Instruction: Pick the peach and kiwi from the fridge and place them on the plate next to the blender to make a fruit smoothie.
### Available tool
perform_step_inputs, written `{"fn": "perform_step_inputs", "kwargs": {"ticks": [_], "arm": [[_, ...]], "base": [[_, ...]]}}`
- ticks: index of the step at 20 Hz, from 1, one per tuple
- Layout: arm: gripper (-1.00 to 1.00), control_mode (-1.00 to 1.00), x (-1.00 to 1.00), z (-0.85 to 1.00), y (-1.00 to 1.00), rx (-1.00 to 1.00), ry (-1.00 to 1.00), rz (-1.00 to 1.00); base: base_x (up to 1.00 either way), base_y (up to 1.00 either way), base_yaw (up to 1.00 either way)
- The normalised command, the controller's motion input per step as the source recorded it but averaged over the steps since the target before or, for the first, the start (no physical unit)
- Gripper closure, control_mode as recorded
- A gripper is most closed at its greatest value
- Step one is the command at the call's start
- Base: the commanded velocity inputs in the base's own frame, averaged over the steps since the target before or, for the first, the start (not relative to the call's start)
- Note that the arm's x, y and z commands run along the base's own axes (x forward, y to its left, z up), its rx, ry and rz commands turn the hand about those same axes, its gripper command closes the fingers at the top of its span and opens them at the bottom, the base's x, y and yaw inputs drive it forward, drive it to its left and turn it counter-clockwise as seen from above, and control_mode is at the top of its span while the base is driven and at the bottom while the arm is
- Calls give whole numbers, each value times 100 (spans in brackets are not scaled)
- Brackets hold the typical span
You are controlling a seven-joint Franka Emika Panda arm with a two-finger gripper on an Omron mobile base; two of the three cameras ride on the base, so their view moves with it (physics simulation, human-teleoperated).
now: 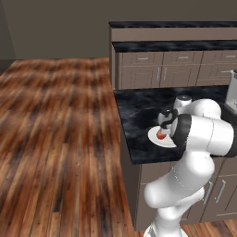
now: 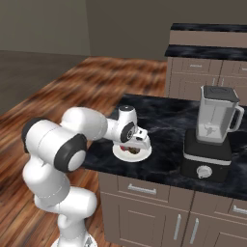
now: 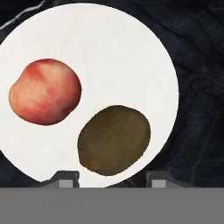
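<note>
**Peach and kiwi lying on the plate, gripper above them**

In the left base view, the plate (image 1: 159, 139) is seen on the black counter (image 1: 139, 115), close to the counter's front edge. A red-orange fruit, the peach (image 1: 160, 134), is made out on the plate, partly hidden by the white arm. The gripper (image 1: 165, 126) is held just above the plate; its jaws are too small and too covered here to be judged. The blender (image 1: 232, 90) is cut by the frame edge, on the far side of the arm from the plate.

In the right base view, the plate (image 2: 131, 152) is seen on the counter (image 2: 164, 120) well to the side of the blender (image 2: 212, 135), which stands upright with its clear jar on the black base. The gripper (image 2: 137, 145) is pointed down over the plate. Dark reddish shapes are seen on the plate under the hand, probably the two fruits, though they are blurred.

In the hand view, the plate (image 3: 109, 57) is looked down on directly. The peach (image 3: 45, 92) and the kiwi (image 3: 114, 140) are lying on it, side by side and near each other but apart. The two fingertips (image 3: 65, 178) are seen on either side of the kiwi's near end, spread wider than the fruit and not touching it; nothing is grasped, and the jaws are judged released.
</note>
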Motion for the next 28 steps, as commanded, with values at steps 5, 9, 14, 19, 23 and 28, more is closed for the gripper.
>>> {"fn": "perform_step_inputs", "kwargs": {"ticks": [5, 9, 14, 19, 23, 28], "arm": [[-100, -100, 7, 4, -1, 0, -4, 0], [-100, -100, -24, 62, 19, -3, -14, -1], [-100, -100, -96, 74, 61, -14, -31, 0], [-100, -100, -100, 77, 66, -18, -39, 0], [-100, -100, -100, 97, 46, -25, -48, 0], [-100, -100, -100, 100, 4, -17, -56, 2]], "base": [[0, 0, 0], [0, 0, 0], [0, 0, 0], [0, 0, 0], [0, 0, 0], [0, 0, 0]]}}
